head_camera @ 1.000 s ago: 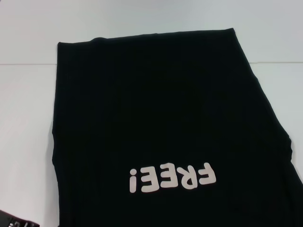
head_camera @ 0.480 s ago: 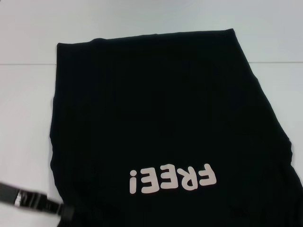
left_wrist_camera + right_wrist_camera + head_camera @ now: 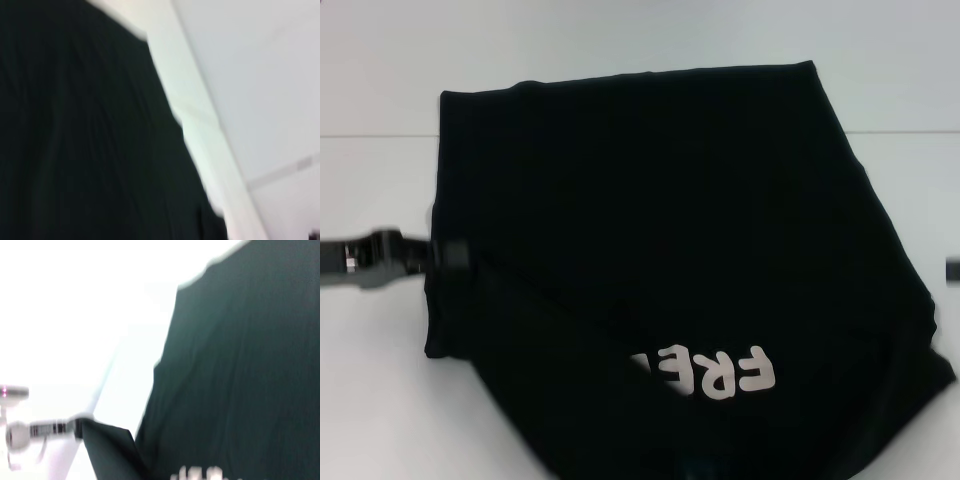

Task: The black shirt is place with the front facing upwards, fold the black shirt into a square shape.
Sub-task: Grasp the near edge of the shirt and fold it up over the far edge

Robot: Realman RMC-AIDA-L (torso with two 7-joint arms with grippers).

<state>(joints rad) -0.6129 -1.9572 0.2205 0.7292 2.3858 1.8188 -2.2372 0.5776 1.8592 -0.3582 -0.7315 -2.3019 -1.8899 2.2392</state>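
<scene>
The black shirt (image 3: 650, 200) lies spread over the white table (image 3: 370, 180), its cream letters (image 3: 725, 372) upside down towards me. Its near left part is lifted and drawn across itself, hiding the end of the lettering. My left gripper (image 3: 455, 255) is at the shirt's left edge, shut on that lifted cloth. The right wrist view shows the same gripper (image 3: 75, 429) with black cloth (image 3: 107, 445) stretched from it. Black fabric (image 3: 85, 140) fills most of the left wrist view. A dark sliver of the right arm (image 3: 952, 270) shows at the right edge.
Bare white table surrounds the shirt on the left and far side. A thin seam line (image 3: 375, 135) crosses the table behind the shirt. The shirt's near edge runs out of the head view.
My left gripper rose from the near left corner to the shirt's left edge, pulling the cloth up and over. The fold now covers the "E!" end of the lettering.
</scene>
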